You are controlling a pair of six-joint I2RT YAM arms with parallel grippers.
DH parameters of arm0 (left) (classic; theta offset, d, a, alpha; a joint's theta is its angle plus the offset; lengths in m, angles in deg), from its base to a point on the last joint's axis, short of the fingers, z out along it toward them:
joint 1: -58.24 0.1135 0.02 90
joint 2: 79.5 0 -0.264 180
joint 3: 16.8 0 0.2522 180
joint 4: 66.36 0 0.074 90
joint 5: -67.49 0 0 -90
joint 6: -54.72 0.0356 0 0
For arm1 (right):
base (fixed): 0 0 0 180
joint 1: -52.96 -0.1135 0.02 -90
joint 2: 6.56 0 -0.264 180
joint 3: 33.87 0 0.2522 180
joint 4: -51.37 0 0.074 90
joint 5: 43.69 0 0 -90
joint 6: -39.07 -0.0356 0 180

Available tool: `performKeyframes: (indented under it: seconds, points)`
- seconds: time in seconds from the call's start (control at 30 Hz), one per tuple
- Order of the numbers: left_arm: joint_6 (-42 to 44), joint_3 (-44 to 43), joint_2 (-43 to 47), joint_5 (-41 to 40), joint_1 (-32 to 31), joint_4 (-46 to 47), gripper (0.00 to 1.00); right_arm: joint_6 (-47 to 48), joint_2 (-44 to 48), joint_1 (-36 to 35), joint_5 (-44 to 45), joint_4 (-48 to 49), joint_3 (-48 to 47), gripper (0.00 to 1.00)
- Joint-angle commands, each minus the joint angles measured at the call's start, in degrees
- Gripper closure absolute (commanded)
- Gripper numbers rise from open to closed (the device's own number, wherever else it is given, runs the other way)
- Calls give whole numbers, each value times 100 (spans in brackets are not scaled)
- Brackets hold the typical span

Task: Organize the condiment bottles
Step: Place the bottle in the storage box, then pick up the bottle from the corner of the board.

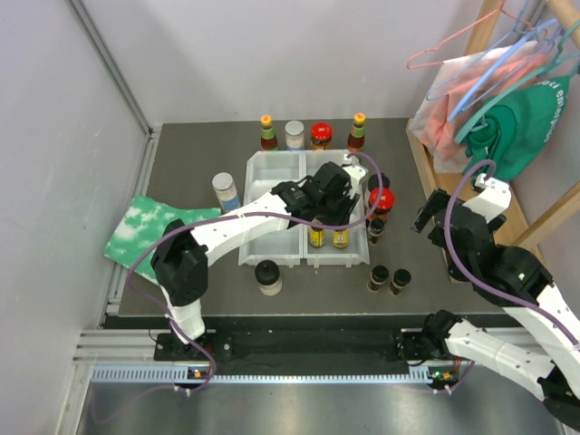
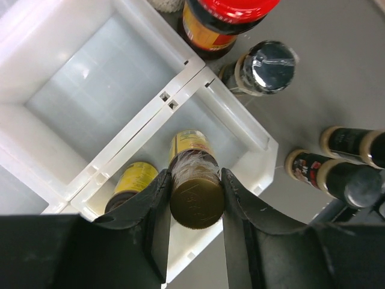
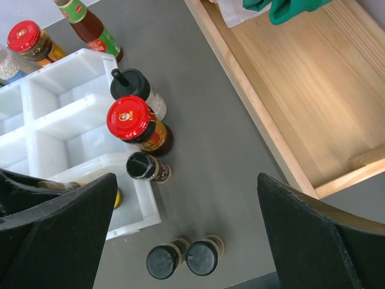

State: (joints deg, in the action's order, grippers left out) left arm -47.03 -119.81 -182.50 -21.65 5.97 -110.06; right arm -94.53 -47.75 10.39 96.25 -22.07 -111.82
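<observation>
My left gripper (image 2: 195,178) is shut on a gold-capped, yellow-labelled condiment bottle (image 2: 196,203) in the near right compartment of the white tray (image 2: 90,90). A second yellow-labelled bottle (image 2: 133,183) stands beside it. From above, both bottles (image 1: 328,237) show under the left gripper (image 1: 331,204). My right gripper (image 3: 186,180) hangs open and empty, high over the table to the right of the tray. Under it are two small dark spice jars (image 3: 183,257). A red-lidded jar (image 3: 135,123), a black-capped jar (image 3: 133,87) and a small dark jar (image 3: 144,167) stand along the tray's right side.
Two sauce bottles (image 1: 266,132), a pale-lidded jar (image 1: 294,134) and a red-lidded jar (image 1: 320,135) line up behind the tray. Another pale-lidded jar (image 1: 227,190) is to its left, a black-capped jar (image 1: 267,276) in front. The green-white cloth (image 1: 145,231) lies left. A wooden rack (image 1: 435,181) borders the right.
</observation>
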Motion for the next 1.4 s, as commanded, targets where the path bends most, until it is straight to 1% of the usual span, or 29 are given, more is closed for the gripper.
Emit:
performKeyframes:
  seconds: [0.0,0.2,0.27,0.33,0.37,0.4,0.43,0.5,0.53,0.63,0.73,0.77,0.8,0.83,1.03,1.2,1.37]
  points:
    - [120,-198,-80,-341,-90,576,100,18,58,38,122,36,2,1]
    - [111,-110,-212,-376,-125,664,100,18,129,38,148,9,20,1]
    - [103,-57,-220,-402,-125,743,96,35,137,38,157,18,20,1]
    - [94,4,-220,-455,-134,770,87,44,155,47,166,35,20,1]
    - [85,13,-212,-455,-134,770,79,35,164,47,166,9,20,1]
    - [85,31,-212,-473,-143,761,74,44,164,38,166,18,29,1]
    - [85,39,-212,-482,-143,770,63,44,173,47,166,18,20,1]
    - [85,66,-186,-508,-161,770,51,44,181,38,157,0,29,1]
    - [85,66,-185,-526,-161,770,39,35,173,47,157,9,29,1]
    - [120,75,-89,-631,-187,813,24,44,190,47,131,-8,20,1]
    - [138,119,87,-877,-231,1006,14,9,190,47,87,-70,37,1]
    - [120,136,139,-877,-231,1050,6,0,190,47,52,-87,55,1]
    - [103,145,227,-877,-231,1103,3,0,182,38,-44,-114,72,1]
    - [85,154,280,-877,-231,1182,1,-17,181,47,-97,-131,142,1]
    - [-99,303,842,-930,-240,1332,1,-246,85,38,-536,-517,380,1]
    - [-319,803,1684,-1027,-240,1438,1,-571,41,38,-940,-887,485,1]
    - [-573,1514,2459,-1412,-240,1332,1,-983,102,47,-1477,-1177,626,1]
